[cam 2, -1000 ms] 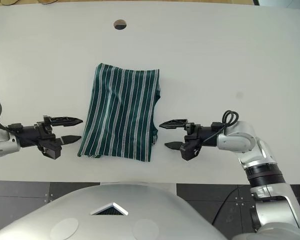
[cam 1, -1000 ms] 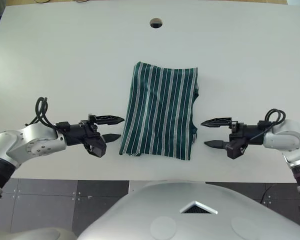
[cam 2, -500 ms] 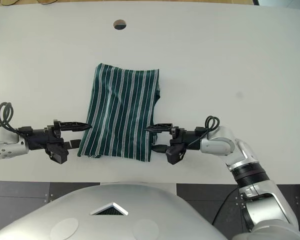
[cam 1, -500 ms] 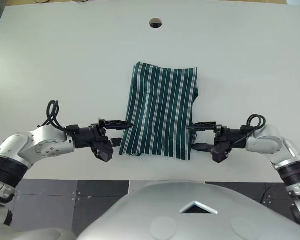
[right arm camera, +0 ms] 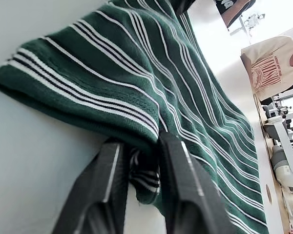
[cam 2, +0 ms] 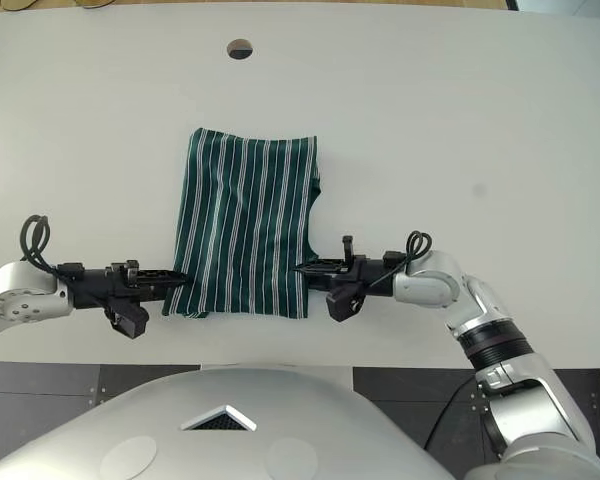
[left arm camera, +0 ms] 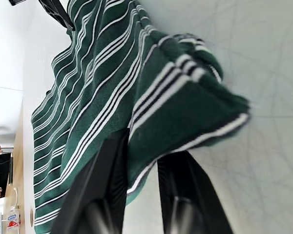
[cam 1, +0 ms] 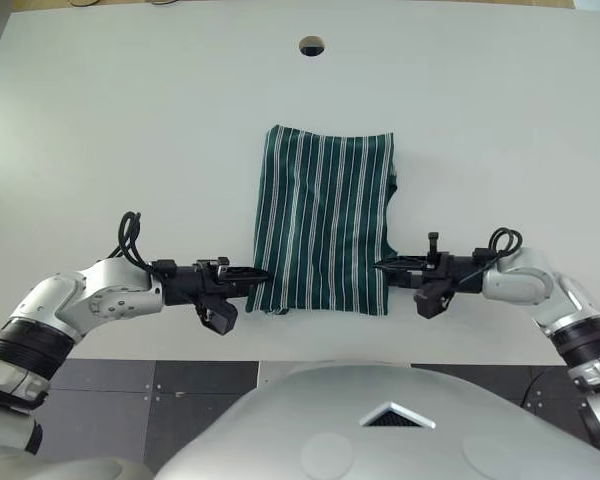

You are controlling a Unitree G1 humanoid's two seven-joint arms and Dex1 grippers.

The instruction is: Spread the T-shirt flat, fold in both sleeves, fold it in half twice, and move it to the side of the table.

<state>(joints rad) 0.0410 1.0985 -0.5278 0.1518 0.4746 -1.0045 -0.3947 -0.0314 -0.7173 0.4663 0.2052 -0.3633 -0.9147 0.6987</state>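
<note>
- The T-shirt, sleeves already tucked in, lies as a narrow striped rectangle at mid-worktop, its hem towards 6 o'clock.
- The left claw pinches the shirt's 7 o'clock corner and the right claw its 5 o'clock corner. Each has its fingers closed over the hem, which puckers at both corners.
- Judged step: the start of a fold in half. The next move calls for both corners to travel together towards 6 o'clock, without dragging the layers askew.
- A second ago both claws stood open and clear of the cloth at 9 and 3 o'clock. They have since closed in and clamped shut.
</note>
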